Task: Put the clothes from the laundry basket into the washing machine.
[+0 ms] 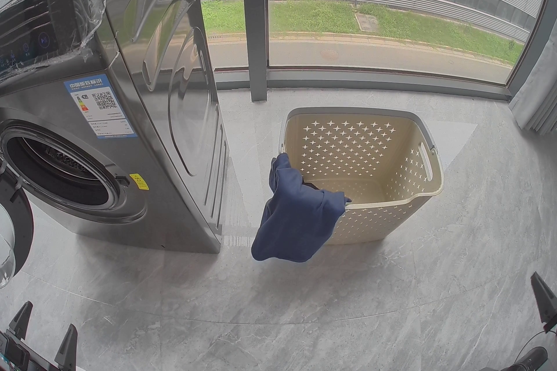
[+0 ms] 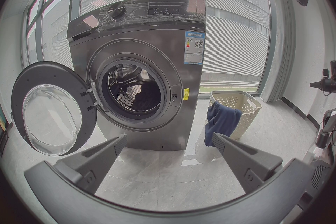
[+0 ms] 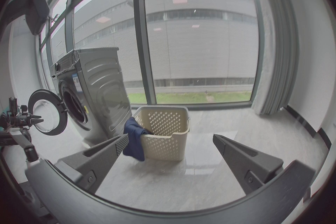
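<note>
left gripper [image 2: 168,139]: you are seeing it waiting at the lower left corner of the head view, its fingers spreading wide and gripping nothing.
right gripper [image 3: 169,139]: it is moving with its fingers wide apart and nothing between them; one dark finger is poking in at the lower right edge of the head view.
blue garment [image 1: 299,213]: it is hanging over the near left corner of the basket's rim, and you are seeing most of it draping down the outside, near the floor [image 1: 360,297].
laundry basket [image 1: 354,112]: it is standing upright at the centre of the head view, just right of the machine and in front of the window [image 1: 377,1].
washing machine [image 1: 145,117]: it is standing at the upper left of the head view, its round door [image 2: 52,109] hanging fully open.
drum [image 2: 134,91]: something dark is lying inside; you cannot tell what.
</note>
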Motion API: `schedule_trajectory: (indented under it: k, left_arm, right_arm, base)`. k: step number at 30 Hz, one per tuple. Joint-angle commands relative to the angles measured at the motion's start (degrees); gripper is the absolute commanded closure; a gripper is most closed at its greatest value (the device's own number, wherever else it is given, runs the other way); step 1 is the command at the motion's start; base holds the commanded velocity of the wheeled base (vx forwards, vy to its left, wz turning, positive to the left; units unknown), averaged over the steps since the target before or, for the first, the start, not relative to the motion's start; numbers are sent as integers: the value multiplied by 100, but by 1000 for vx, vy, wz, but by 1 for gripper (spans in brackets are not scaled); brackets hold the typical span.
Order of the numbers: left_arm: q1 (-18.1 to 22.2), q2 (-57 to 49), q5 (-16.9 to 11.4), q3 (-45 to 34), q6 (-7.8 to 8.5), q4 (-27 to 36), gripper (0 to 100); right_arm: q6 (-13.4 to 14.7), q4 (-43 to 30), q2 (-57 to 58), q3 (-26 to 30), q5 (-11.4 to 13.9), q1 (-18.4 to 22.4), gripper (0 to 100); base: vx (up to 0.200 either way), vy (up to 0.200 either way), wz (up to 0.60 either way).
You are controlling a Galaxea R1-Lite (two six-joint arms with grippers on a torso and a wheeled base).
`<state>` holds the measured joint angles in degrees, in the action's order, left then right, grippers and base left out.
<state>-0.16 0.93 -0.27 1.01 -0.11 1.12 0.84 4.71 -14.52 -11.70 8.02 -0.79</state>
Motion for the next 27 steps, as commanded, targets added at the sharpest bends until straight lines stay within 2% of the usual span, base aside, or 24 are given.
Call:
schedule_trajectory:
  k: [1, 4, 6, 8, 10, 12, 16, 19, 23, 24, 25, 27]
  left_arm:
    - [-2, -84, 0, -57, -33, 2, 0]
    - [-2, -75, 0, -57, -33, 2, 0]
    - [-2, -75, 0, -57, -24, 2, 0]
    - [-2, -75, 0, -57, -24, 2, 0]
    - [-2, -84, 0, -57, -15, 2, 0]
    - [-2, -84, 0, -57, -24, 2, 0]
    - [-2, -75, 0, -57, -33, 11, 0]
    - [-2, -75, 0, -57, -42, 11, 0]
    - [-2, -75, 0, -57, -42, 11, 0]
    - [-2, -75, 0, -57, -42, 11, 0]
    - [-2, -84, 0, -57, -42, 11, 0]
    - [-2, -75, 0, -57, -42, 11, 0]
  right_arm:
    - [100, 1015, -3874, -69, 868, -598, 0]
    - [215, 1498, -4358, -43, 841, -967, 0]
    - [390, 1788, -4700, -87, 727, -1239, 0]
    - [593, 1955, -5070, -192, 402, -1591, 0]
    - [927, 2087, -5421, -306, 121, -1916, 0]
    - [1313, 2289, -5711, -350, -55, -2232, 0]
    - [1849, 2984, -6256, -368, -371, -2742, 0]
    - [2016, 3414, -6669, -368, -600, -2953, 0]
    - [2043, 3687, -7117, -421, -767, -3085, 0]
    - [2060, 3898, -7346, -500, -908, -3190, 0]
    - [2069, 3933, -7390, -517, -934, -3208, 0]
    - [2210, 4082, -7583, -667, -1048, -3305, 0]
  base:
    - [0, 0, 0]
    - [0, 0, 0]
    - [0, 0, 0]
    - [0, 0, 0]
    - [0, 0, 0]
    - [0, 0, 0]
    - [0, 0, 0]
    - [0, 0, 0]
    - [0, 0, 0]
    - [0, 0, 0]
    - [0, 0, 0]
    - [0, 0, 0]
